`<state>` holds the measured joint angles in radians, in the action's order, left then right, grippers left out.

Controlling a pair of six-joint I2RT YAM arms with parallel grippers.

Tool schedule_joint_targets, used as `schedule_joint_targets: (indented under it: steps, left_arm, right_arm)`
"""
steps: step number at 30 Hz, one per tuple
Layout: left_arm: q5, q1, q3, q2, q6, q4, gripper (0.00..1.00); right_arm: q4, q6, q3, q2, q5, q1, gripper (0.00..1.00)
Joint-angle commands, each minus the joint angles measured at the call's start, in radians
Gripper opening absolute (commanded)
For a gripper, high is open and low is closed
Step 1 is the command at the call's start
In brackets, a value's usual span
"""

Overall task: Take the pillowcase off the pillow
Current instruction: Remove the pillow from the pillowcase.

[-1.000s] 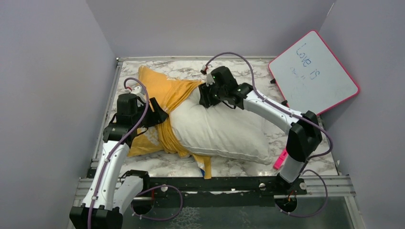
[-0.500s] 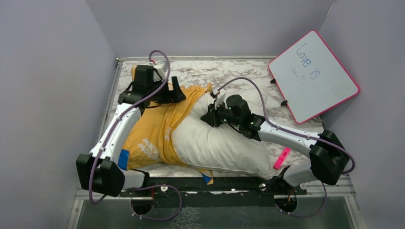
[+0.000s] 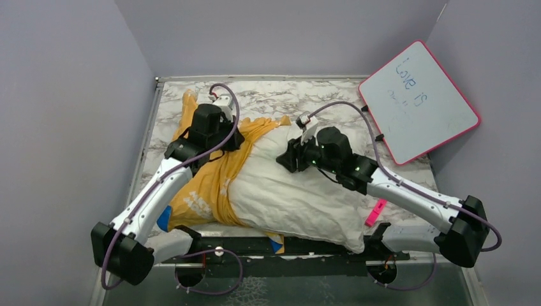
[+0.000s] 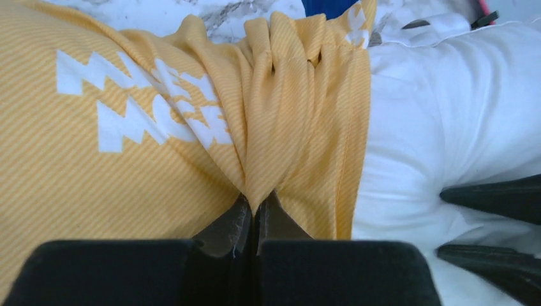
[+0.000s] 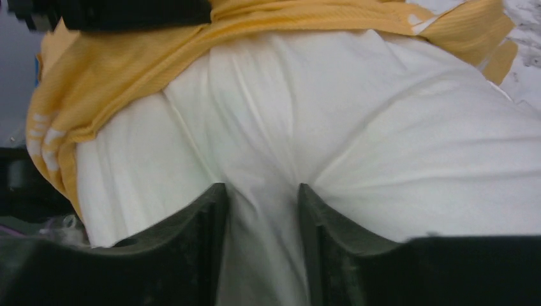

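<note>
The white pillow (image 3: 300, 191) lies across the marble table, its left end still inside the orange-yellow pillowcase (image 3: 191, 197), which is bunched into a band around it. My left gripper (image 3: 235, 136) is over that bunched edge. In the left wrist view the left gripper (image 4: 257, 204) is shut on a pinched fold of the pillowcase (image 4: 159, 95), beside bare pillow (image 4: 440, 115). My right gripper (image 3: 285, 159) presses into the pillow's upper middle. In the right wrist view the right gripper (image 5: 261, 188) has a ridge of pillow (image 5: 383, 140) cloth between its open jaws, with the pillowcase (image 5: 127, 64) just beyond.
A pink-edged whiteboard (image 3: 418, 102) leans at the back right corner. A pink marker (image 3: 375, 212) lies by the pillow's right front end. Purple walls close in the table (image 3: 281, 95) on three sides. Blue parts of the case show at the front (image 3: 275, 239).
My left gripper moved right and farther back along the bunched case and went from open to shut on a fold. The right arm shifted slightly right, with its jaws on the pillow.
</note>
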<state>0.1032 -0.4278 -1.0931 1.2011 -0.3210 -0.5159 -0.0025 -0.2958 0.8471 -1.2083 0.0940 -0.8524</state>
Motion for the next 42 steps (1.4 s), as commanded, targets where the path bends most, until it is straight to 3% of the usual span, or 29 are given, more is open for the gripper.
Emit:
schedule_joint_targets:
  steps: [1,4,7,10,14,15,17,21,22,23,24,25,30,33,37,42]
  left_arm:
    - [-0.009,-0.006,0.121,-0.193,-0.008,0.123,0.00]
    - [-0.021,-0.006,0.174,-0.282,-0.015,0.145,0.00]
    - [0.012,-0.006,0.204,-0.333,-0.026,0.146,0.00]
    - [0.040,-0.006,0.221,-0.372,-0.039,0.146,0.00]
    - [0.035,-0.006,0.244,-0.435,-0.052,0.144,0.00]
    - [0.036,-0.008,0.247,-0.445,-0.052,0.140,0.00]
    - [0.028,-0.006,0.249,-0.459,-0.057,0.134,0.00]
    - [0.007,-0.006,0.242,-0.459,-0.064,0.131,0.00]
    - [0.003,-0.006,0.237,-0.452,-0.065,0.132,0.06]
    - [0.000,-0.006,0.229,-0.438,-0.064,0.131,0.21]
    - [0.005,-0.007,0.219,-0.422,-0.056,0.132,0.33]
    - [0.028,-0.007,0.202,-0.396,-0.038,0.132,0.37]
    - [0.217,-0.008,0.043,-0.189,0.075,0.083,0.67]
    - [0.289,-0.023,-0.032,-0.072,0.124,0.051,0.69]
    - [0.298,-0.054,-0.138,0.063,0.226,-0.127,0.62]
    - [0.271,-0.052,-0.148,0.029,0.261,-0.175,0.29]
  right_arm:
    - [-0.376,0.029,0.184,0.024,-0.133,-0.014,0.59]
    - [-0.428,0.089,0.315,-0.011,-0.130,0.052,0.77]
    - [-0.548,0.117,0.492,-0.116,0.003,0.140,0.96]
    - [-0.693,0.152,0.672,-0.259,0.075,0.146,1.00]
    - [-0.718,0.205,0.676,-0.356,0.204,0.147,1.00]
    - [-0.717,0.220,0.662,-0.371,0.260,0.146,0.98]
    - [-0.741,0.246,0.644,-0.403,0.383,0.147,0.83]
    - [-0.719,0.249,0.571,-0.397,0.529,0.147,0.37]
    - [-0.692,0.236,0.542,-0.377,0.538,0.145,0.26]
    - [-0.662,0.230,0.512,-0.353,0.550,0.144,0.14]
    - [-0.630,0.227,0.480,-0.326,0.562,0.140,0.06]
    - [-0.598,0.223,0.450,-0.297,0.563,0.138,0.01]
    - [-0.445,0.203,0.310,-0.160,0.536,0.130,0.00]
    - [-0.399,0.205,0.260,-0.119,0.507,0.127,0.00]
    - [-0.379,0.202,0.244,-0.087,0.404,0.125,0.00]
    - [-0.350,0.187,0.239,-0.056,0.237,0.125,0.00]
